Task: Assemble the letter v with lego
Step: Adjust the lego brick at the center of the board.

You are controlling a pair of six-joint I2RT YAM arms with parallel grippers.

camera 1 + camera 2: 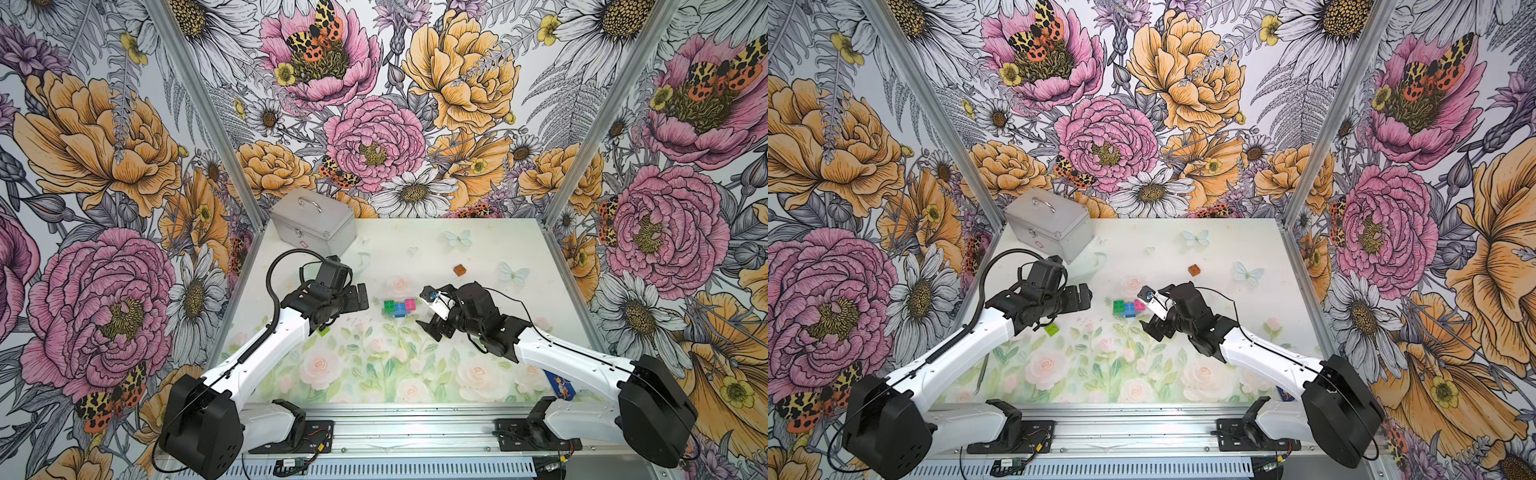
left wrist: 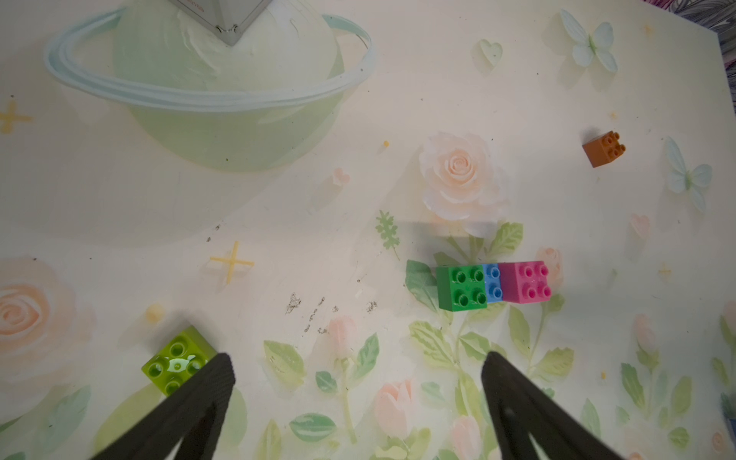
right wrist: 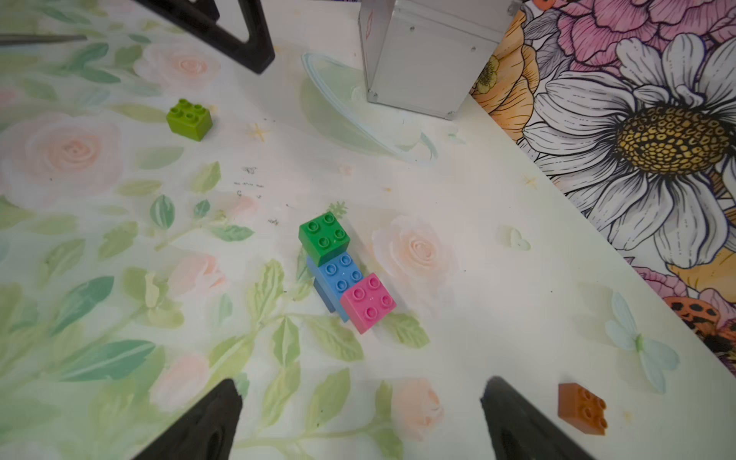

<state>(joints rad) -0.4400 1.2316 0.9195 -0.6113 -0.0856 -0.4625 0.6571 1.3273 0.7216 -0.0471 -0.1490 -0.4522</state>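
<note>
We find no legible text, number or brand in any view. The silver case [image 1: 312, 220] bears a small red label [image 1: 300, 244], too small for us to read; any lettering on the blue packet [image 1: 562, 386] is likewise indistinct.

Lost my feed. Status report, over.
Open, empty: left gripper, right gripper. Partial letter v: green, blue, pink joined. Loose: lime brick, brown brick. Nothing blocking.

Robot lab test cell, floral-papered walls [image 1: 374, 124], aluminium mounting rail [image 1: 415, 432], printed tabletop [image 1: 478, 249]
</note>
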